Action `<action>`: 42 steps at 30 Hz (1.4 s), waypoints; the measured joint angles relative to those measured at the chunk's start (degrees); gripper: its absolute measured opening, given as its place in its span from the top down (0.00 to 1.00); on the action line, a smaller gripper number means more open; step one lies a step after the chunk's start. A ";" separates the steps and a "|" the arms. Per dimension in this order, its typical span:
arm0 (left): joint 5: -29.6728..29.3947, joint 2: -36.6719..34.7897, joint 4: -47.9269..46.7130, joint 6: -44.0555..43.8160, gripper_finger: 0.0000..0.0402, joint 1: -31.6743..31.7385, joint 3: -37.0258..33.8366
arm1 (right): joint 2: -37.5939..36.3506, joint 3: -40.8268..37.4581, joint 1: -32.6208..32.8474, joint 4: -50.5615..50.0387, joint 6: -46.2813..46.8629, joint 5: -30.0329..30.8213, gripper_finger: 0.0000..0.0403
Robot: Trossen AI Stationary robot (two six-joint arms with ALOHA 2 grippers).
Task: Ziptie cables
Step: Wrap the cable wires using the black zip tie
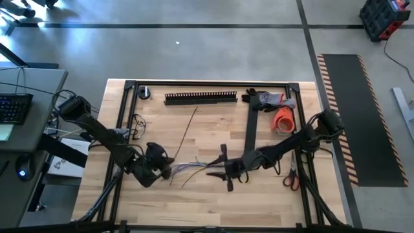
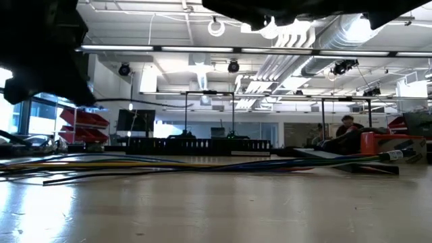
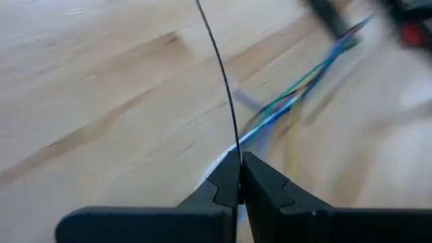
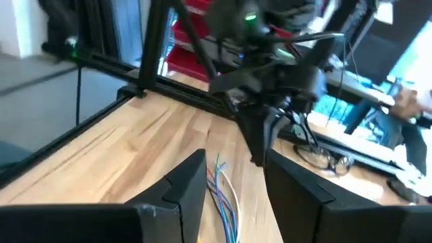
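Note:
The cables [image 1: 193, 167] are a loose bundle of thin coloured wires lying flat on the wooden table between the two grippers; in the low view the cables [image 2: 135, 163] stretch across the tabletop. My left gripper [image 3: 237, 169] is shut on a thin black zip tie [image 3: 219, 61] just left of the bundle's frayed ends. My right gripper [image 4: 233, 179] is partly open and raised above the bundle's right end. Its fingers are well above the wire ends [image 4: 223, 192]. In the high view the zip tie [image 1: 187, 133] runs toward the far edge. My left gripper pinches the zip tie between its two fingertips [image 3: 226, 172] near the tie's near end [image 3: 234, 150]. The strip runs straight on from the tips, along the line of the fingers, over the table and across the cables.
A black slotted duct [image 1: 200, 98] lies along the far edge, and a flat black strip [image 1: 251, 126] runs near to far on the right. An orange tape roll [image 1: 283, 120], gloves [image 1: 268, 99], scissors [image 1: 291, 176] and glasses [image 1: 138, 126] lie around. A black frame [image 1: 123, 116] borders the table.

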 joint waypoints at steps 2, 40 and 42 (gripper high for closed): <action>-0.27 0.62 5.99 2.47 1.00 0.60 -0.04 | 2.94 2.25 0.82 -1.50 -4.93 0.22 0.64; 2.12 10.82 33.75 6.29 0.98 1.38 0.13 | 33.02 30.77 6.19 -8.85 -38.04 35.91 1.00; 2.09 10.11 33.05 8.20 0.95 1.38 0.13 | 32.38 30.30 6.52 -8.89 -35.94 35.91 1.00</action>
